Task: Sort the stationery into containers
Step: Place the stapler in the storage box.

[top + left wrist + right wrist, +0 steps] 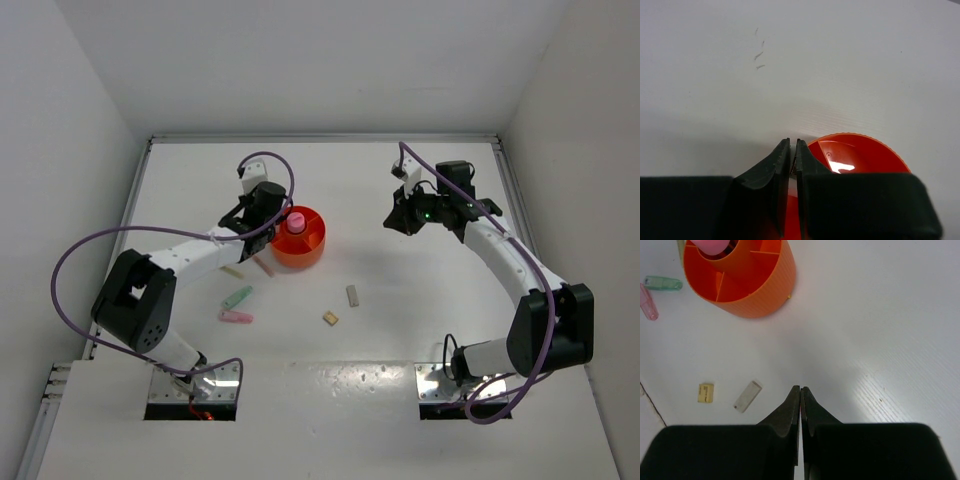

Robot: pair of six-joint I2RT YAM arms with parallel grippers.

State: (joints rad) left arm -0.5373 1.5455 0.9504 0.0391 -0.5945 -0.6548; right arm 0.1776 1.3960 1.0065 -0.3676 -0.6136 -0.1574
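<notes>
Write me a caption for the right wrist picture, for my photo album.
Shut right gripper looks across the table at an orange tub with a pink capsule in its centre cup.

white table [400,330], plain white walls [90,90] — even light

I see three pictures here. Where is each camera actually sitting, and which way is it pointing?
Top external: fixed above and behind the arms, looking down on the table; both arms show, with the left hand at the orange tub and the right hand apart from it.
Left wrist: on the left arm, looking forward past its own shut fingers to the tub's rim.
Right wrist: on the right arm, looking down past its shut fingers at the tub and the beige blocks.
Shared: the tub appears in all three.
</notes>
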